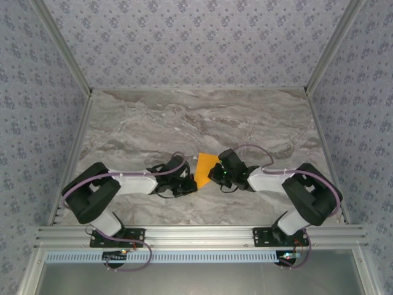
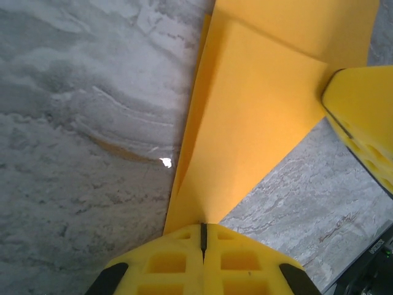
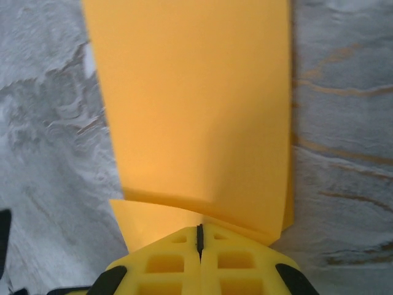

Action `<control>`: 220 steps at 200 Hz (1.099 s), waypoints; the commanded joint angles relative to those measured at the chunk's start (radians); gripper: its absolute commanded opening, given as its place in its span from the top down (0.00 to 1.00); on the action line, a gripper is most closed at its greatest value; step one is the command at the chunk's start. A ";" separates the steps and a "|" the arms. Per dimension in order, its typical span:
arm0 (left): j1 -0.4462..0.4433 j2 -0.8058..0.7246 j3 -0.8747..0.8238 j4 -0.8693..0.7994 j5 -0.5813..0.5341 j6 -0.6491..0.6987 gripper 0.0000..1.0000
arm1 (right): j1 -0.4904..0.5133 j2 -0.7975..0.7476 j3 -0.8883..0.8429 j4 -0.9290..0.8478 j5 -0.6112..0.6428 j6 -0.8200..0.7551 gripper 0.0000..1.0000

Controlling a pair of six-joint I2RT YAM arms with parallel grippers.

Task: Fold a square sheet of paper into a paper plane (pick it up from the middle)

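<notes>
A thin, bright orange paper sheet (image 1: 206,167), already folded into overlapping layers and no longer a flat square, sits between the two grippers. It is above the middle of the worktop's width, closer to the near edge than to the far edge. From the overhead camera it reads as a small angular shape with one corner pointing toward the near edge.

In the left wrist view the orange paper sheet (image 2: 258,123) shows a long diagonal crease, with one flap lying over another. In the right wrist view the orange paper sheet (image 3: 196,110) is a broad panel with a second layer peeking out under its lower edge. Whether the paper touches the surface beneath it cannot be told.

The left gripper (image 2: 202,228) has its yellow latticed fingers (image 2: 166,264) pressed together, pinching the paper's narrow end. The right gripper (image 3: 199,228) is likewise clamped onto the paper's edge, its fingers (image 3: 236,264) meeting with only a thin dark seam between them. One yellow finger of the right gripper (image 2: 362,110) also appears at the right of the left wrist view, touching the paper.

Overhead, the left gripper (image 1: 191,179) and right gripper (image 1: 213,173) face each other, just beside one another, on black and white arms.

The grey marble-patterned worktop (image 1: 202,117) is enclosed by wallpapered panels (image 1: 196,37) with a small floral print. A silver metal rail (image 1: 196,235) runs along the near edge.
</notes>
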 commanded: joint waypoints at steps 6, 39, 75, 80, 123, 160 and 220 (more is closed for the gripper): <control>-0.003 0.027 -0.013 -0.064 -0.047 0.011 1.00 | 0.032 -0.027 0.028 -0.026 -0.055 -0.123 1.00; -0.003 0.026 -0.003 -0.079 -0.048 0.017 1.00 | 0.074 0.022 0.040 0.009 -0.073 -0.096 1.00; -0.003 0.013 0.018 -0.094 -0.044 0.035 1.00 | 0.101 0.086 0.057 0.027 -0.079 -0.078 1.00; -0.003 0.007 0.022 -0.097 -0.042 0.039 1.00 | 0.102 0.094 0.057 0.027 -0.078 -0.073 1.00; -0.003 -0.064 0.038 -0.092 -0.053 0.056 1.00 | 0.100 0.111 0.050 0.008 -0.057 -0.059 1.00; -0.003 -0.040 0.036 -0.088 -0.063 0.054 1.00 | 0.099 0.109 0.041 0.024 -0.061 -0.051 1.00; -0.003 0.035 0.019 -0.152 -0.072 0.025 1.00 | 0.086 0.117 0.036 0.043 -0.070 -0.090 1.00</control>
